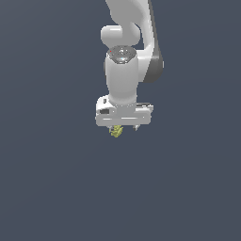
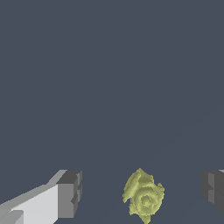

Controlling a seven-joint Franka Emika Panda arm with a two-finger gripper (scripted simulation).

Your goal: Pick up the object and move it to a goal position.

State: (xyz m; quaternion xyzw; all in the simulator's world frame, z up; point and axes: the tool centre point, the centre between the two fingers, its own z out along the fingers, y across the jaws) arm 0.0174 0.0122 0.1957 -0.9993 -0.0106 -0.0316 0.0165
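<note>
We are at the grasp step: the end effector (image 1: pixel 125 127) hangs low over the dark counter (image 1: pixel 52 188) with its fingers spread wide, and nothing is held yet. In the wrist view the object (image 2: pixel 144 197), a small lumpy yellow-green thing, sits between the two fingertips (image 2: pixel 70 193), apart from both, with clear gaps on either side; it looks somewhat nearer the fingertip that is cut off at the frame edge. In the exterior view the object (image 1: pixel 116 131) peeks out just under the end effector's body, toward 7 o'clock from its middle.

We judge the approach nearly done. Whether the fingertips have reached the object's height is hard to tell, since the exterior view hides most of them behind the hand.

The next move calls for a slight settling down if any height is left, then a steady closing of the fingers on the object, perhaps with a small sideways correction first so both pads meet it together. Its bumpy surface may roll under uneven contact. After that come the lift and the carry; no goal marker shows in either view.
</note>
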